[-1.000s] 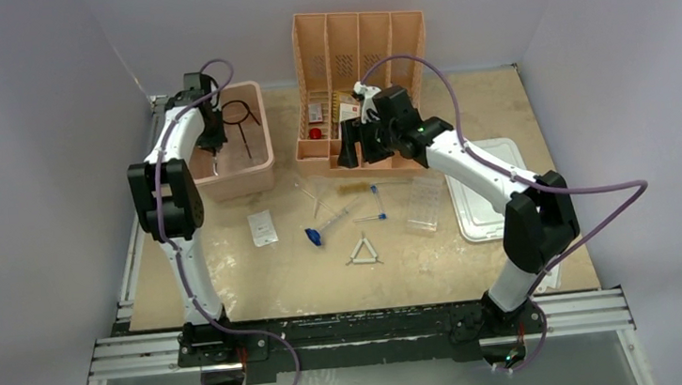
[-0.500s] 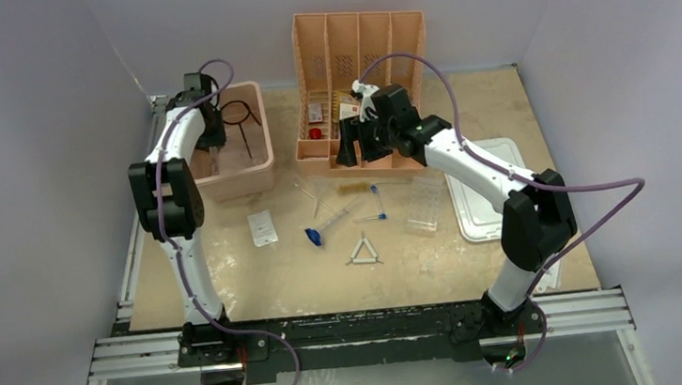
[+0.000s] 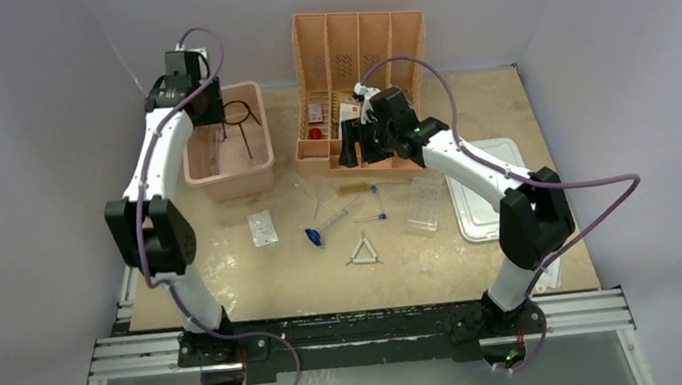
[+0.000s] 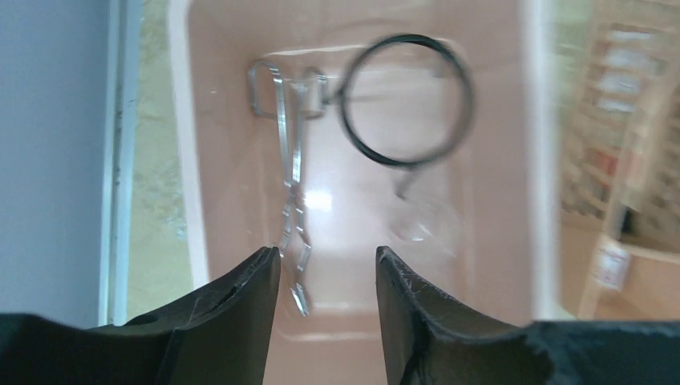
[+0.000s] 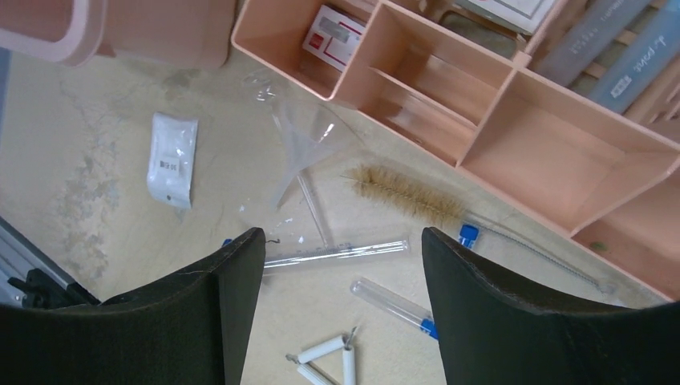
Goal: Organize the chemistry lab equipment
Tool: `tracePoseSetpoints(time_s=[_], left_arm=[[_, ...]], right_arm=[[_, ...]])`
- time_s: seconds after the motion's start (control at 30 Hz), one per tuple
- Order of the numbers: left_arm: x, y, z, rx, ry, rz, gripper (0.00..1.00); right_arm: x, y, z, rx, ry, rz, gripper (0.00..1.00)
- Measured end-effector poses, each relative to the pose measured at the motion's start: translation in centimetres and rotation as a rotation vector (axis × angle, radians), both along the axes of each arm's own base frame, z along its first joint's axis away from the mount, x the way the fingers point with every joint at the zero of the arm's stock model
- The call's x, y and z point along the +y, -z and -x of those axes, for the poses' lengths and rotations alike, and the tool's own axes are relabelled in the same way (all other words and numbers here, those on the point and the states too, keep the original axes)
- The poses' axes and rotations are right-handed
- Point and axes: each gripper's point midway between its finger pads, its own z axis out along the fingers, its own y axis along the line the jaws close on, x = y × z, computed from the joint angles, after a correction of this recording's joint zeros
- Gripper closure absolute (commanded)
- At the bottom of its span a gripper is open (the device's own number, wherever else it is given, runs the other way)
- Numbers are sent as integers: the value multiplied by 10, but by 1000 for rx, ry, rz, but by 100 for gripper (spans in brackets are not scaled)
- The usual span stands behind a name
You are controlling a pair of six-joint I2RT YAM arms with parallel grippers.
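Both arms are the same build: white link shells, black joint housings. That goes for left arm (image 3: 157,163) and right arm (image 3: 471,163). A purple cable (image 3: 601,184) loops loose along each one. There's a small green light (image 3: 418,128) on the right forearm. Bases (image 3: 210,342) are black, sitting on a black-and-silver rail (image 3: 360,334). Left hand (image 4: 327,277) and right hand (image 5: 343,257) each have two broad matte-black tapered fingers. The left one's inner edges are faintly scuffed.
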Motion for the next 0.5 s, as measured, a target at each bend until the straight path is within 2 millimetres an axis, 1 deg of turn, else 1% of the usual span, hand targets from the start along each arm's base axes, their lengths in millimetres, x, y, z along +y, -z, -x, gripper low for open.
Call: tracePoseSetpoints(time_s=[0.07, 0.13, 0.2, 0.23, 0.27, 0.3, 0.33, 0.43, 0.47, 0.5], left_arm=[[-26, -27, 17, -60, 63, 16, 47], [-61, -47, 38, -107, 155, 39, 42], [-103, -60, 59, -148, 270, 80, 36], [-119, -62, 69, -156, 317, 101, 34], [-138, -61, 81, -162, 375, 126, 32], [-149, -58, 90, -157, 411, 141, 32], [-161, -53, 101, -150, 446, 159, 34], [-187, -29, 127, -104, 522, 195, 38], [-191, -18, 133, -81, 538, 200, 39], [-204, -12, 141, -63, 575, 206, 40]], right_arm=[[-4, 4, -1, 6, 36, 9, 27], [-12, 8, -1, 11, 83, 25, 27], [-20, 8, 0, 6, 123, 36, 26], [-25, 5, 1, 0, 147, 37, 26], [-31, 1, 1, -11, 170, 37, 26], [-36, -4, 1, -22, 197, 33, 26], [-42, -10, 0, -35, 223, 25, 26], [-59, -26, -4, -72, 302, -5, 26], [-65, -29, -4, -80, 329, -14, 26], [-72, -31, -5, -83, 361, -21, 26]])
